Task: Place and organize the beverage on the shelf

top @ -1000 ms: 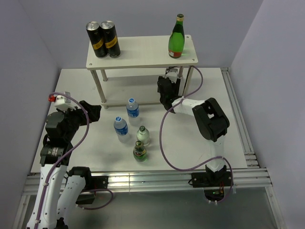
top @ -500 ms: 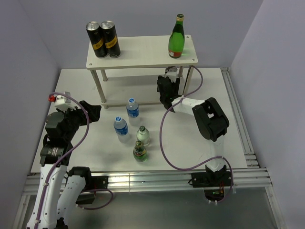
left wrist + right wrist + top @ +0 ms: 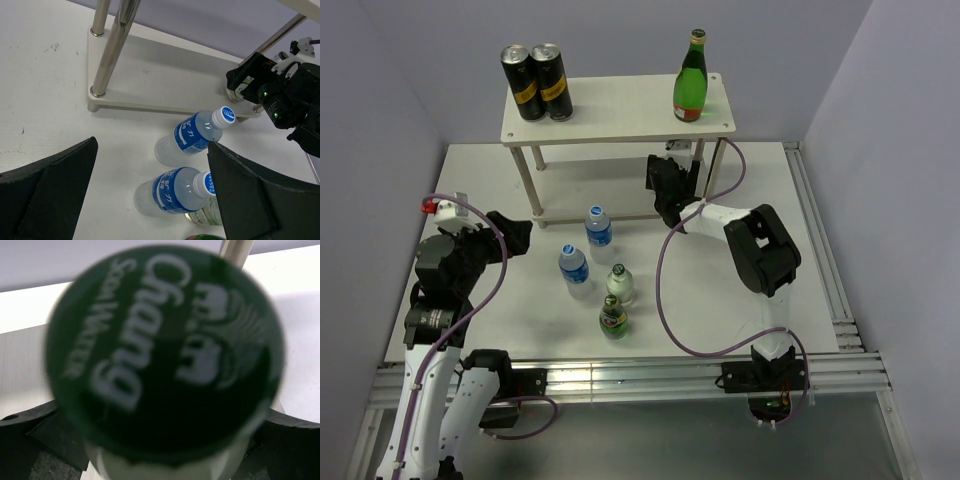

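The cream-white shelf (image 3: 620, 118) stands at the back of the table. Its top board holds two black cans (image 3: 538, 84) and a tall green bottle (image 3: 689, 85). My right gripper (image 3: 667, 182) reaches under the top board at the shelf's right end. It is opening around a bottle with a dark green "Chang" cap (image 3: 165, 350), which fills the right wrist view. My left gripper (image 3: 515, 235) is open and empty, left of the loose bottles. Two blue-label water bottles (image 3: 599, 228) (image 3: 575, 268) show between its fingers in the left wrist view (image 3: 195, 132).
A pale bottle (image 3: 619, 284) and a dark green bottle (image 3: 613, 317) stand in front of the water bottles. The shelf's front left leg (image 3: 107, 50) and lower board (image 3: 165, 95) lie ahead of my left gripper. White walls close in left, back and right.
My right gripper has opened wider and barely moved. The left arm and the loose bottles have not moved.
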Robot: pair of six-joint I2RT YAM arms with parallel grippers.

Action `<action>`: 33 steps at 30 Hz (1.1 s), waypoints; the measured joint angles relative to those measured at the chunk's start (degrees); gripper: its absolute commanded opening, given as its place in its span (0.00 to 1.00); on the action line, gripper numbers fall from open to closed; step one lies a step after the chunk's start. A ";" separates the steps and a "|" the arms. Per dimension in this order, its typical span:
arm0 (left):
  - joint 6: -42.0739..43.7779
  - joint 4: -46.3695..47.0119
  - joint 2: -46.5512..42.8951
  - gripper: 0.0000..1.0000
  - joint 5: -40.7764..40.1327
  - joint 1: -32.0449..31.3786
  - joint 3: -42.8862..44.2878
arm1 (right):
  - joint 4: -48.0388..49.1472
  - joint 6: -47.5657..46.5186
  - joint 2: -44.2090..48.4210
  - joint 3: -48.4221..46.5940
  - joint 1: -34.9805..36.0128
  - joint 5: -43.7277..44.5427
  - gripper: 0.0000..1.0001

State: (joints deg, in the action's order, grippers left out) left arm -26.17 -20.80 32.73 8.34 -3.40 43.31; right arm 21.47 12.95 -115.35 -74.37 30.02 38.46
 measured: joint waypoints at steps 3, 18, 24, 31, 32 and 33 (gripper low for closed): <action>0.00 0.00 -0.02 0.99 -0.02 0.00 0.00 | -0.09 0.04 0.00 -0.02 -0.04 -0.04 0.90; 0.00 0.00 -0.39 0.99 -0.02 0.00 0.00 | -0.31 1.40 2.43 2.78 -0.04 -1.51 1.00; 0.00 0.00 -0.72 0.99 -0.02 0.00 0.00 | -1.11 2.89 7.26 7.52 0.09 -2.64 1.00; 0.00 0.00 -1.03 0.99 -0.02 0.00 0.00 | -0.98 3.93 14.62 12.46 1.73 -3.72 1.00; 0.00 0.00 -1.14 0.99 -0.02 0.00 0.00 | -1.01 3.91 15.26 13.00 2.34 -3.74 1.00; 0.00 0.02 -1.18 0.99 -0.02 0.00 0.00 | -1.09 3.89 15.98 13.57 3.19 -3.67 1.00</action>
State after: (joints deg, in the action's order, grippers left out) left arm -26.17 -20.78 31.55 8.32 -3.40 43.31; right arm 20.38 16.84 -99.37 -60.80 33.21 34.79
